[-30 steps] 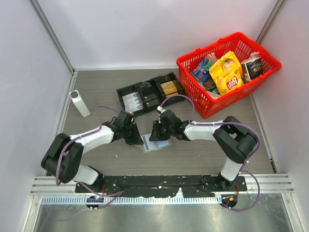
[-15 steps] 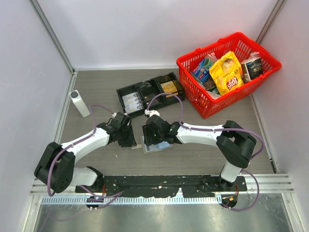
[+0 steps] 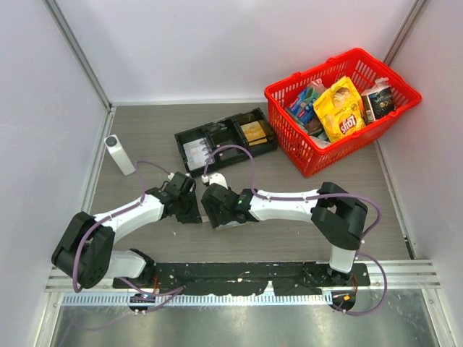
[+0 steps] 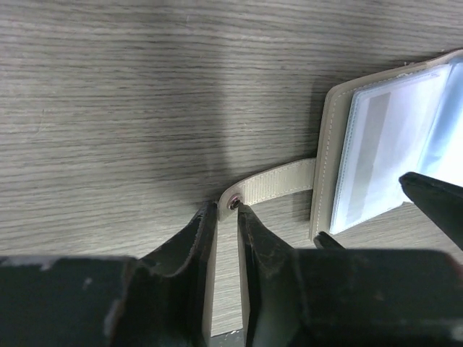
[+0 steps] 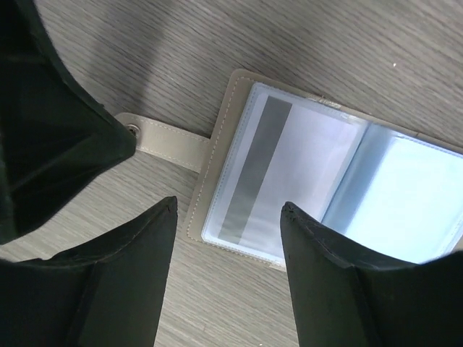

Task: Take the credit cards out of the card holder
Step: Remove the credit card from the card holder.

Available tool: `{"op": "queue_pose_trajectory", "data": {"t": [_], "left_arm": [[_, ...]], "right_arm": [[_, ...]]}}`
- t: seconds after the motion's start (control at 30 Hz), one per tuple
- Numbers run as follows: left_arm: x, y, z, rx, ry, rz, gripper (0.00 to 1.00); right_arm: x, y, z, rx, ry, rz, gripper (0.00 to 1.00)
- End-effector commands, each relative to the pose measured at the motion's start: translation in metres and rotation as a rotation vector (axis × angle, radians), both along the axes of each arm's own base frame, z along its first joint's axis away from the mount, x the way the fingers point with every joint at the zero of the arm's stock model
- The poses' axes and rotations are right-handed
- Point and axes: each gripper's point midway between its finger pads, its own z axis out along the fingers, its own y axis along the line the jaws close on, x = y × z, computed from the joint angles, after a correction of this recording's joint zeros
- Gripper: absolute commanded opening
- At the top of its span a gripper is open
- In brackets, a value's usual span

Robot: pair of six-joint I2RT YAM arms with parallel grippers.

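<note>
Here's the card holder (image 5: 217, 153), lying open and flat on the table (image 3: 145, 130), close in front of the two arms and between their wrists. It's beige-grey with stitched edges, and its clear sleeves face up. One of the credit cards (image 5: 278, 170) sits in the left sleeve, whitish with a grey stripe down it. The page beside it shows pale blue.

The left claw (image 4: 226, 210) is low at the table, with its fingers nearly pressed together. They pinch the very end of the holder's strap (image 4: 278, 184), right at the little metal snap. The strap runs out flat from the holder's outer edge, beside the striped card.

The right claw (image 5: 228, 210) hangs above the holder with its fingers spread wide. One finger is over bare table next to the stitched edge, the other is over the striped card. I can't tell whether either tip touches anything.

At the far side of the table, a long black tray (image 3: 217, 129) sits well apart from the action. A red basket (image 3: 340, 150) of snack packs is at the far right, and a white upright tube (image 3: 119, 154) stands at the left.
</note>
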Motion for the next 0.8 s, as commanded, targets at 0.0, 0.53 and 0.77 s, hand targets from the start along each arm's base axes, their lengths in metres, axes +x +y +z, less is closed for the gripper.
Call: {"op": "queue_pose_trajectory", "data": {"t": [0.0,0.53,0.77], "left_arm": [[-0.008,0.008,-0.019,0.037,0.023,-0.003,0.19],[-0.012,0.008,-0.025,0.037,0.043,-0.01,0.14],[-0.012,0.008,-0.025,0.034,0.042,-0.009,0.14]], "right_arm": [[0.011,-0.005,-0.004,-0.047,-0.041,-0.045,0.64],[0.02,-0.022,0.0,-0.136,-0.085,-0.098,0.39],[0.017,-0.006,0.01,-0.072,-0.083,-0.08,0.64]]}}
